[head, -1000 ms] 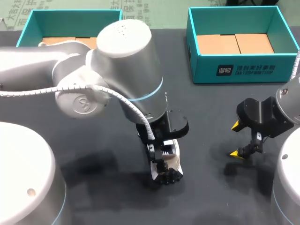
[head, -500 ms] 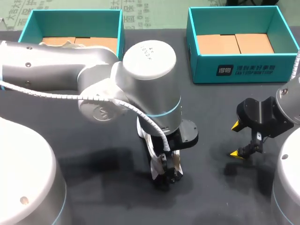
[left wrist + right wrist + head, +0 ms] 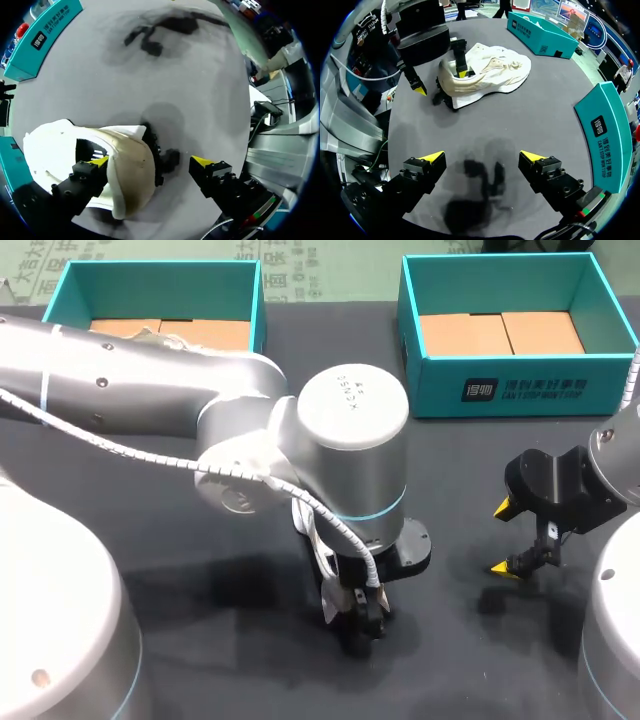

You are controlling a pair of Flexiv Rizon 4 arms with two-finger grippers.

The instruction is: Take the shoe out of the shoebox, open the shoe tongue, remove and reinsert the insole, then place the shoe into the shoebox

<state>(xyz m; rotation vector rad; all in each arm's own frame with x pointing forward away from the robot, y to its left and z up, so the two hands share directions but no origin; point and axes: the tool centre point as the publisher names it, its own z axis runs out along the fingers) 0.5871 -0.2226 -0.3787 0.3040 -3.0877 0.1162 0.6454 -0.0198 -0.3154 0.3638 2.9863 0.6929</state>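
Note:
A cream-white shoe [image 3: 125, 175] stands upright on the dark table; in the head view only a sliver of the shoe [image 3: 322, 562] shows under my left arm. My left gripper [image 3: 150, 161] is open and straddles the heel: one finger is inside the shoe's opening, the other outside past the black heel part. The right wrist view shows the shoe [image 3: 490, 70] with the left gripper [image 3: 442, 82] at its heel end. My right gripper [image 3: 505, 538] hangs open at the table's right with nothing between its fingertips [image 3: 433, 156].
Two teal shoeboxes stand along the table's far edge, one at the back left [image 3: 60, 295] and one at the back right [image 3: 505, 390], both with brown card inside. My left arm's bulky joint [image 3: 350, 440] hides the table's middle.
My left arm has swung rightward and lower over the shoe, hiding most of it in the head view. My right arm has kept still.

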